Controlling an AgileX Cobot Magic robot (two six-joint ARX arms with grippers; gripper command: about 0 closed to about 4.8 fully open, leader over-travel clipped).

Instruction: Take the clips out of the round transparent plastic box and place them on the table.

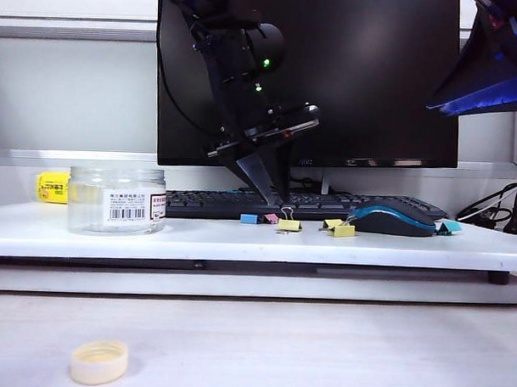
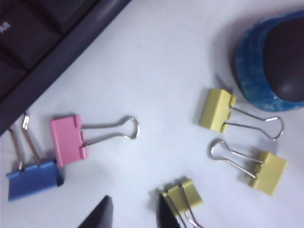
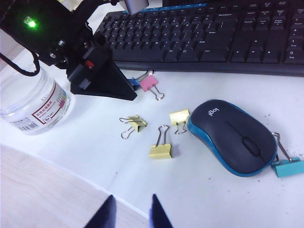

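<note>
We saw the left gripper (image 2: 135, 216) low over the table (image 1: 240, 241), jaws apart and empty, beside a yellow clip (image 2: 184, 195). The right gripper (image 3: 130, 213) hung open, empty. The round transparent plastic box (image 1: 116, 200) stood apart.

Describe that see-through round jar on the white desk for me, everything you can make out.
The round transparent plastic box is a short, wide, clear cylinder standing upright on the long white table, at the left in the exterior view, apart from the scattered clips. Its mouth is open, with no lid on it. It bears a white barcode label and a red-edged sticker. It looks empty, and nothing touches it but the table.
</note>
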